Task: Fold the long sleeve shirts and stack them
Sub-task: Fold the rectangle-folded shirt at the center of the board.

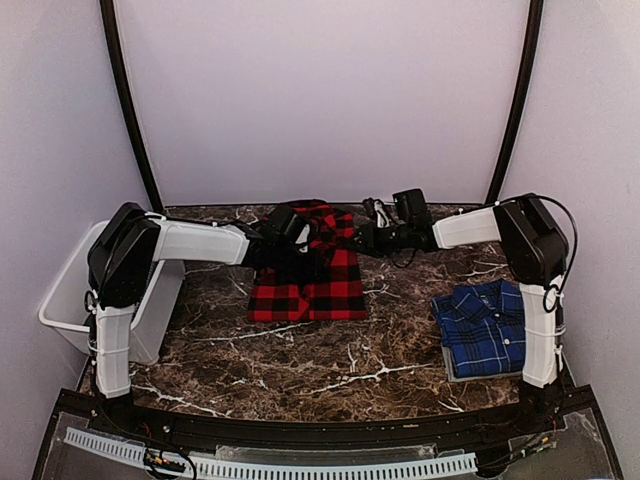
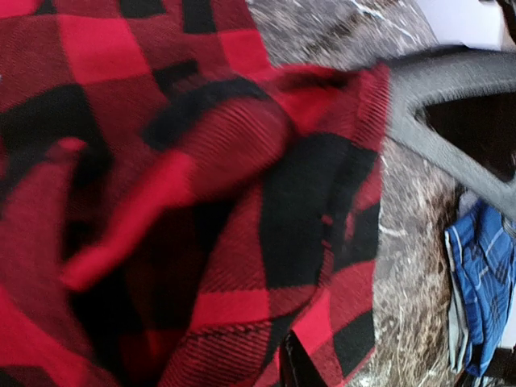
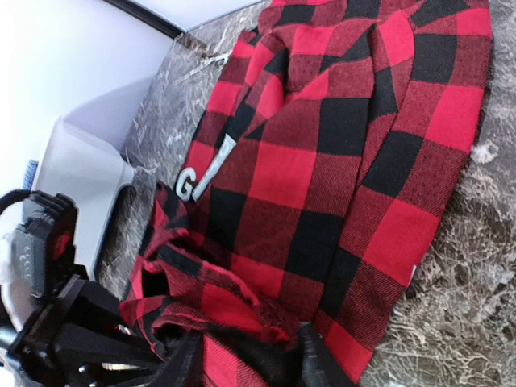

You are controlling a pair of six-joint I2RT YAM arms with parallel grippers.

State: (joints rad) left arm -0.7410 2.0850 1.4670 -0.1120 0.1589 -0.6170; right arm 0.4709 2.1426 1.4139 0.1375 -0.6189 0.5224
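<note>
Where marbled table [image 1: 300,360] meets pale wall [image 1: 320,100], the red shirt [image 1: 310,285] lies.

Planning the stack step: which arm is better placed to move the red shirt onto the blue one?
Right, probably. The blue shirt lies beside the right arm's base, and the right gripper has red shirt fabric between its fingers. The left would reach across.

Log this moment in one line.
red-and-black shirt: far edge bunched | left gripper: holds it | right gripper: holds it | blue shirt: folded, right
</note>
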